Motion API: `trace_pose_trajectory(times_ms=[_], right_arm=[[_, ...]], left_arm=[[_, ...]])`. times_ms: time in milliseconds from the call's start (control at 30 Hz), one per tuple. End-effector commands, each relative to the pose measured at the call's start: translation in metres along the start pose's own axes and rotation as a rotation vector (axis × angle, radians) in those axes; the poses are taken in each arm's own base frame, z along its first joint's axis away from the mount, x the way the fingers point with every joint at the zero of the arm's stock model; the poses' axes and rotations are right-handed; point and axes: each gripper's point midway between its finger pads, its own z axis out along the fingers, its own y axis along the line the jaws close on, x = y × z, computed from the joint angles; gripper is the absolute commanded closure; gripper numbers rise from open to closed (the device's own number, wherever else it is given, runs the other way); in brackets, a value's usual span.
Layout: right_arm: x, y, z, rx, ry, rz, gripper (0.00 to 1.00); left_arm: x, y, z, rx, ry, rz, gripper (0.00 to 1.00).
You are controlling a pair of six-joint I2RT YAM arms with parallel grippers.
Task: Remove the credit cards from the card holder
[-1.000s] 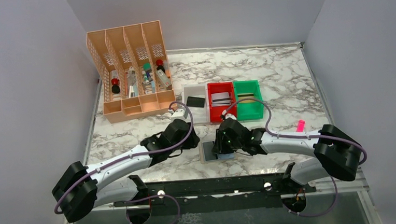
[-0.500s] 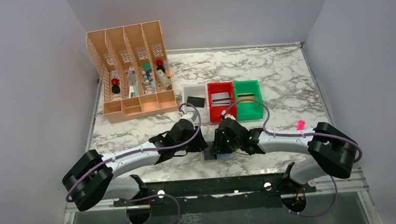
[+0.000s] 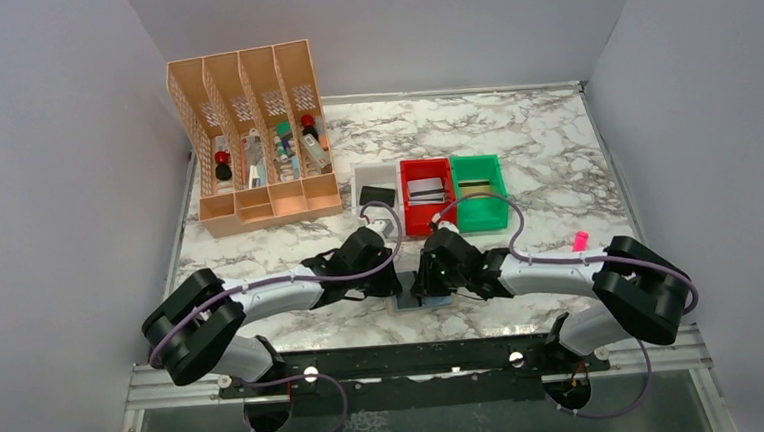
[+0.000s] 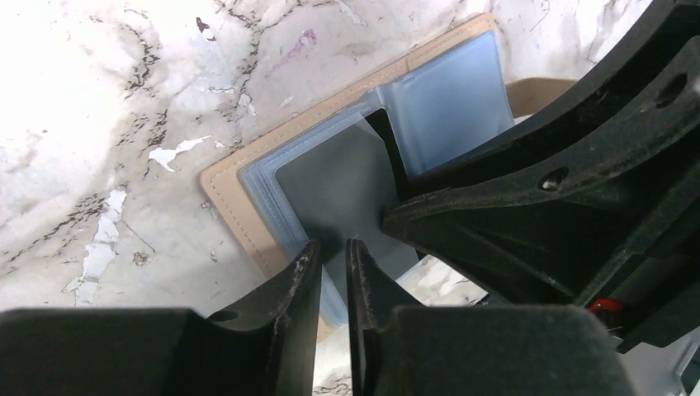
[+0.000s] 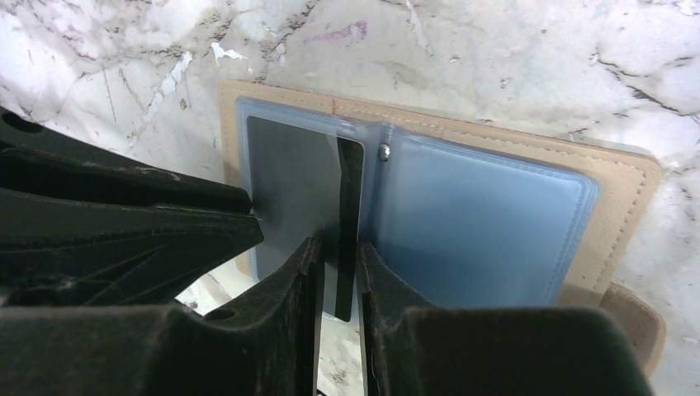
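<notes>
- Right wrist view is showing the card holder lying open and flat on the surface. One dark credit card is sitting in the pocket on the left arm's side, with a darker strip of it showing bare at the spine.
- The right hand is straddling that bare strip with its fingers drawn to a narrow gap. Whether they are pinching the card cannot be told.
- The left hand is sitting at the outer edge of the same panel, fingers likewise nearly together. Contact cannot be told.
- Risk: nothing visible is pinning the holder down, so a pull on the card may be dragging the whole holder along.
- Risk: the fingers may be catching the plastic sleeve together with the card, jamming it.
- Risk: both hands are working very near each other, so a small sideways move could cause a collision.
</notes>
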Motion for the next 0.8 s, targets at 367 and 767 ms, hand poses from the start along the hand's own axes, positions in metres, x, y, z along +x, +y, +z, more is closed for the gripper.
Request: trace_pose_trajectory(times_ms=[367, 767], right_arm=[[-0.006, 0.005, -0.003, -0.034, -0.020, 0.021, 0.99], [-0.006, 0.000, -0.011, -0.120, -0.028, 0.083, 0.92]], left_arm=[[0.010, 0.021, 0.006, -0.116, 0.039, 0.060, 0.88], [0.018, 0.050, 0.007, -0.246, 0.059, 0.096, 0.91]])
